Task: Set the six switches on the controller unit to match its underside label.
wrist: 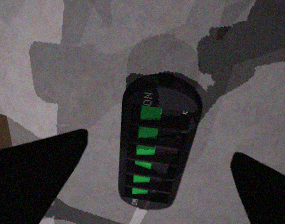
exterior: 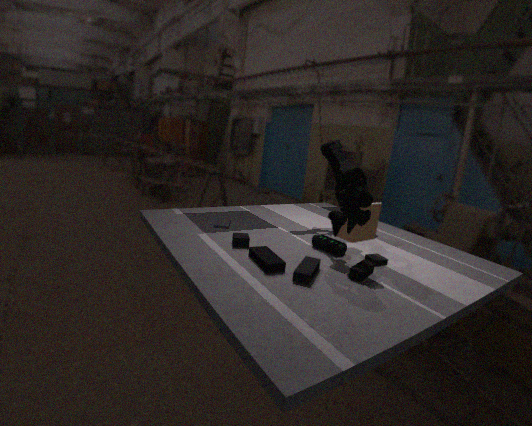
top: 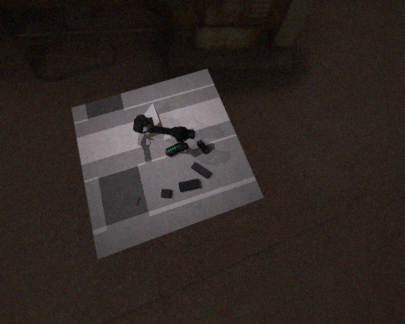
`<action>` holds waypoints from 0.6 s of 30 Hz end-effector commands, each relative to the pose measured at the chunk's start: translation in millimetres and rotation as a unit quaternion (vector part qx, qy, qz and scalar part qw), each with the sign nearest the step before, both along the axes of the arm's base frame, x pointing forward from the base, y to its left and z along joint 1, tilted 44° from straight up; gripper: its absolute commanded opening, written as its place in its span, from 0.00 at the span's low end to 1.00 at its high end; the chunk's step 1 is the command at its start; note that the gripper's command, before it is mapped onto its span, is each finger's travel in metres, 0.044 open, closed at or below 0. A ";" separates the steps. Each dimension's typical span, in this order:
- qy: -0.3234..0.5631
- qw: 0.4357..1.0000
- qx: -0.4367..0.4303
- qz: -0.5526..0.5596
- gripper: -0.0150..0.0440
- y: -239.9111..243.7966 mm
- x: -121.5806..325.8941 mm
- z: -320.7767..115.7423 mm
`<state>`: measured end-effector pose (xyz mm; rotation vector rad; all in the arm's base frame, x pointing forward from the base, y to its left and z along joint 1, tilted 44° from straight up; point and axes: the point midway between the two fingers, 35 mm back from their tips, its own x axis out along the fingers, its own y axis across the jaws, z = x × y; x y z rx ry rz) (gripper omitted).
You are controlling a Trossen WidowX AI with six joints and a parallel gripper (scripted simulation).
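The dark grey controller unit (top: 171, 153) (exterior: 329, 245) (wrist: 181, 145) sits on its base on the bench (top: 169, 224) (exterior: 232, 310), rocker switches up. In the wrist view it runs top to bottom, with a column of six green ends along its left side and ON printed beside them. The fourth green end from the top looks wedge-shaped; exact rocker tilts are hard to tell. The label underneath is hidden. My gripper (exterior: 343, 232) (wrist: 158, 147) is open and empty above the unit, one finger to each side of it in the wrist view, not touching it.
A pale upright panel (top: 151, 111) (exterior: 366, 231) stands near the arm. Dark blocks (top: 202, 169) (top: 189, 185) (top: 167, 193) (exterior: 306, 270) (exterior: 266, 259) (exterior: 240, 240) and smaller modules (exterior: 361, 270) (exterior: 376, 259) lie around the unit. A thin part (exterior: 222, 226) lies farther off. Shadows cross the bench.
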<state>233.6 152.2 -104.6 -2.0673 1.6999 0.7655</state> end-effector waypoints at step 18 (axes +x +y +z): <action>-0.001 1.000 -0.001 -0.004 1.00 -20.6 4.6 -25.8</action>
